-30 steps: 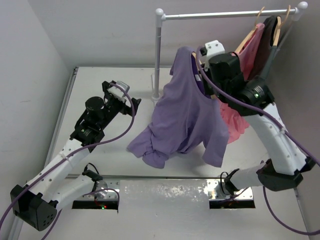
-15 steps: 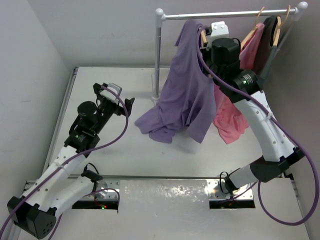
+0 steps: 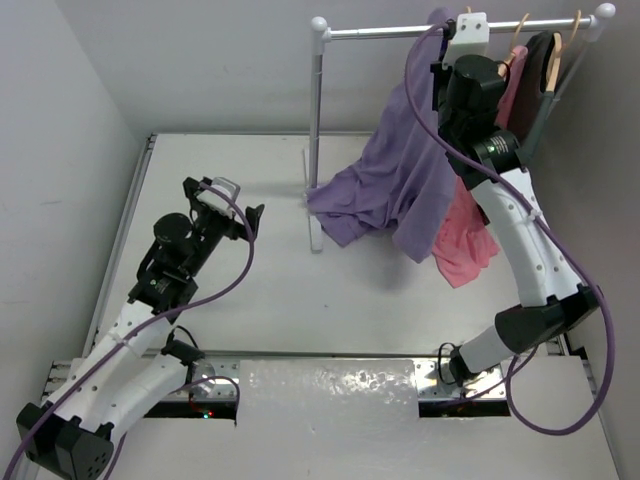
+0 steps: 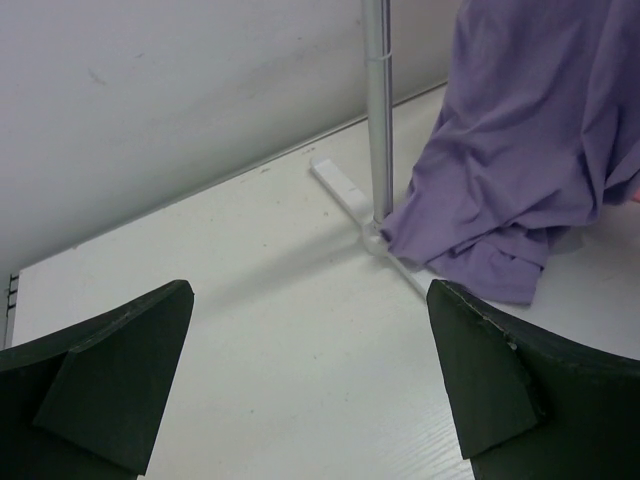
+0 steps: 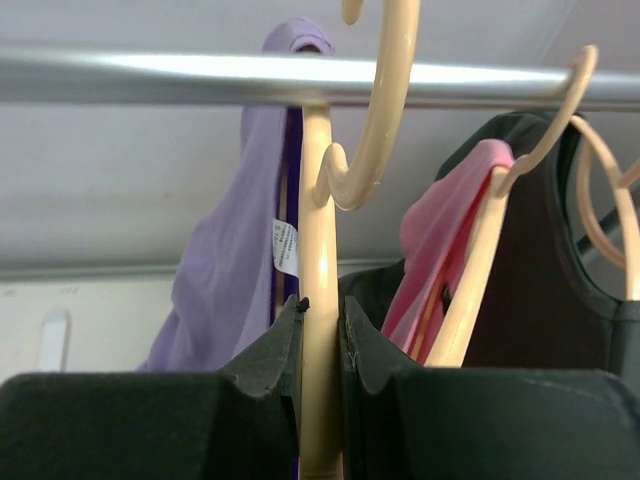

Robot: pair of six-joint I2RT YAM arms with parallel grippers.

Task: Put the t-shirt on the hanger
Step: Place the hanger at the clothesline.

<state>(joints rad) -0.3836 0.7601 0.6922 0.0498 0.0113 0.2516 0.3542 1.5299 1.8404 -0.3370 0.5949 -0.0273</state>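
The hanger (image 5: pixel 318 250) neck stands upright, pinched in the right gripper (image 5: pixel 322 312), and its hook (image 5: pixel 385 100) crosses the rail (image 5: pixel 150 78) directly above. The t-shirt (image 3: pixel 390 190) drapes below the gripper, hem touching the desk (image 3: pixel 280 300). The left gripper (image 4: pixel 310 292), spread wide, sits well apart.

t-shirt (image 3: pixel 400 190) lifted, hanger (image 5: pixel 316 230) prob. reaching rail (image 3: pixel 390 32)

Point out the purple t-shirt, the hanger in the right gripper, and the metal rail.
t-shirt (image 3: pixel 385 190), top external view, on the draped body fabric.
hanger (image 5: pixel 315 220), right wrist view, on its pale neck below the hook.
rail (image 3: pixel 380 33), top external view, on the bare left stretch of the bar.
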